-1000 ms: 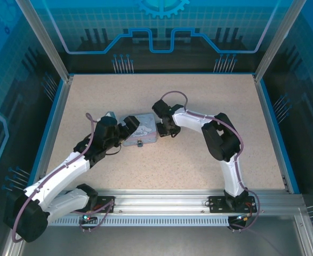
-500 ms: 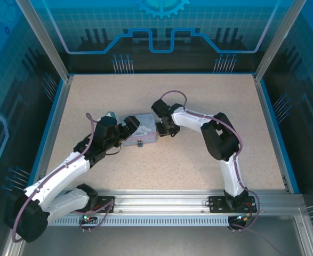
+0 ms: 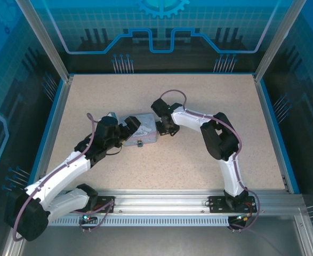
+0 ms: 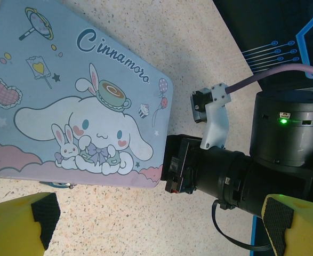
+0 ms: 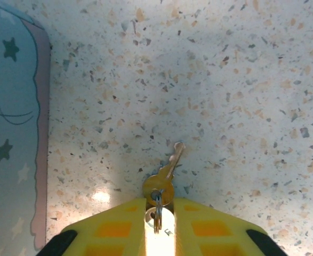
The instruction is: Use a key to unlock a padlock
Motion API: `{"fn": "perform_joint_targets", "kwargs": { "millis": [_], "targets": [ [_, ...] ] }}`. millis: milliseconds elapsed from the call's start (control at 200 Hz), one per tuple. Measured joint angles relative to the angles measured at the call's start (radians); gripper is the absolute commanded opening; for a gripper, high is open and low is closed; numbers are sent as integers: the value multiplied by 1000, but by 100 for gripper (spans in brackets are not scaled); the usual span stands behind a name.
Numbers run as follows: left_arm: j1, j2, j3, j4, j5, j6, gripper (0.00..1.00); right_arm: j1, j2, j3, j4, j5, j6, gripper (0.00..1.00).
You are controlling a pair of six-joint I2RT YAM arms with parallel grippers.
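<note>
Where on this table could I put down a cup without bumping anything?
The far half of the table, behind the tin, is bare; so are the right side past the right arm and the near strip in front of the padlock. It's crowded mid-table: the left gripper and right gripper, pinching a key, flank the tin.

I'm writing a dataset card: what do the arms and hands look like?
The left arm and right arm have white shells between black joint housings, each trailed by a purple cable. The fingers are yellow with black pads. A green light glows on the right arm.
</note>
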Motion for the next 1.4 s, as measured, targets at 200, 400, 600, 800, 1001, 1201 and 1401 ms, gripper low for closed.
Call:
{"fn": "perform_joint_targets", "kwargs": {
  "millis": [200,400,600,800,1001,1201,1401],
  "targets": [
    [0,6,0,3,1,0,99,-18,-14,-21,49,-5,-6,0],
    [0,36,0,7,5,4,99,-79,-88,-131,106,-90,-13,0],
    [0,86,2,23,26,23,99,-154,-234,-258,137,-195,-24,0],
    [0,166,39,41,80,31,99,-168,-417,-364,174,-266,-32,0],
    [-9,219,57,74,124,28,99,-169,-510,-462,201,-309,-27,0],
    [-38,222,68,83,134,26,99,-168,-589,-599,211,-319,-2,0],
    [-51,222,68,100,134,22,99,-150,-620,-694,214,-299,28,50]
  ]
}}
